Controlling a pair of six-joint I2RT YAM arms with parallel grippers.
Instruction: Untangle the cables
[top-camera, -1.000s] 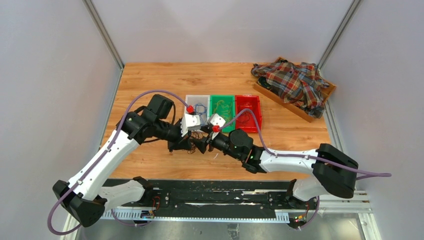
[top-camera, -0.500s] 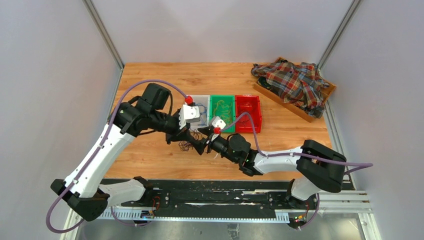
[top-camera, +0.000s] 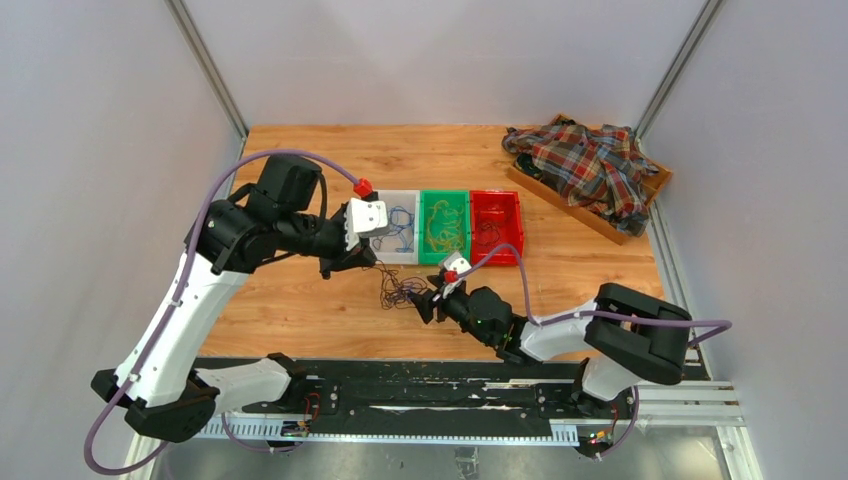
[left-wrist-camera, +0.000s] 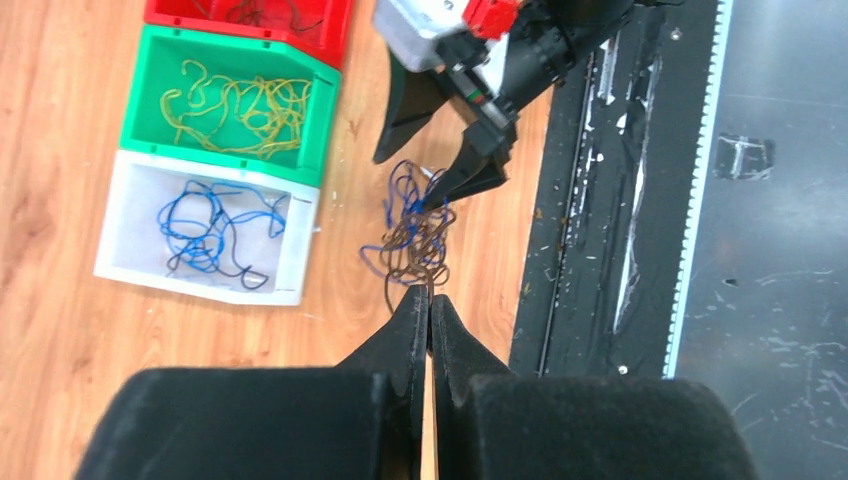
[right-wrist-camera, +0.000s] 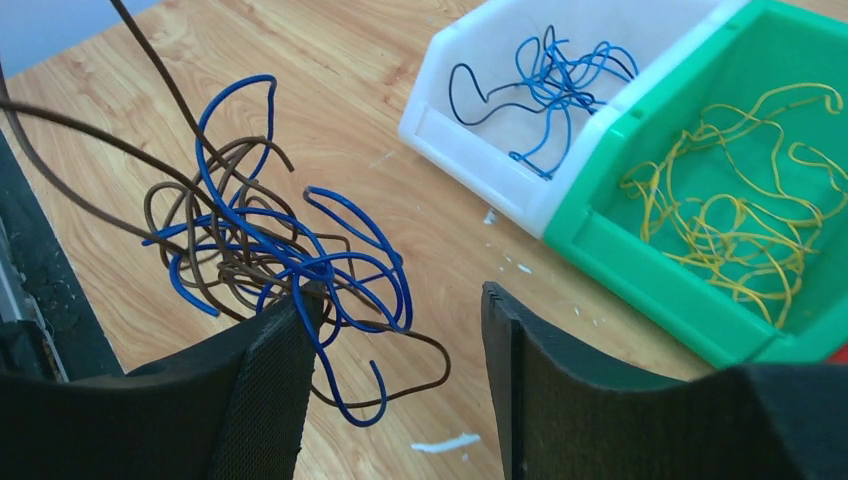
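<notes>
The cables (top-camera: 400, 290) are a small clump of blue and dark brown wires, between my two grippers near the table's front. My left gripper (left-wrist-camera: 430, 295) is shut on one brown wire that leads out of the clump (left-wrist-camera: 415, 235). In the top view the left gripper (top-camera: 366, 263) sits left of and behind the clump. My right gripper (right-wrist-camera: 395, 300) is open. The clump (right-wrist-camera: 270, 250) drapes over the tip of its left finger, and only a few loose loops reach between the fingers. From above, the right gripper (top-camera: 425, 303) sits at the clump's near right.
Three bins stand in a row behind the clump. A white bin (top-camera: 395, 193) holds blue wires, a green bin (top-camera: 445, 193) holds yellow wires, and a red bin (top-camera: 497, 194) stands rightmost. A plaid shirt (top-camera: 590, 170) lies in a wooden tray at the back right. The black rail (left-wrist-camera: 590, 200) runs along the near edge.
My left gripper has moved up with the brown wire. My right gripper has moved toward the near edge. The clump now shows between them.
</notes>
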